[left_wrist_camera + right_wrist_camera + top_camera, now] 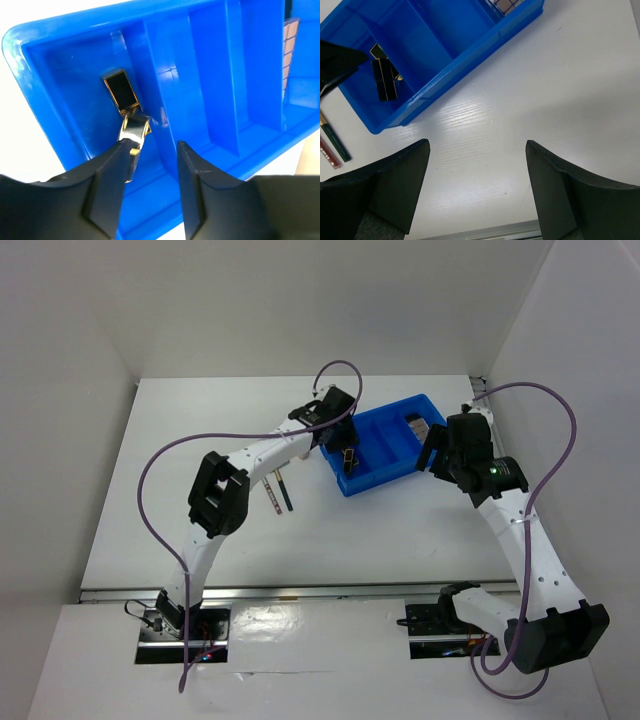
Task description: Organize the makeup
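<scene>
Two black-gold lipstick tubes (121, 89) lie in the left end compartment of the blue divided tray (385, 462). My left gripper (150, 150) is open just above them, and its left finger (107, 175) overlaps the nearer tube (135, 131) without gripping it. It also shows from above (345, 440). A greyish-pink palette (420, 427) lies in the tray's right compartment. Two thin pencils (280, 490) lie on the table left of the tray. My right gripper (477, 145) is open and empty over bare table, right of the tray. The compacts and the sponge are mostly hidden beneath my left arm, left of the tray.
The tray's middle compartments (215, 75) hold nothing. White walls enclose the table on three sides. In the right wrist view the tray (470, 50) sits at the upper left, the pencils (335, 142) at the far left edge.
</scene>
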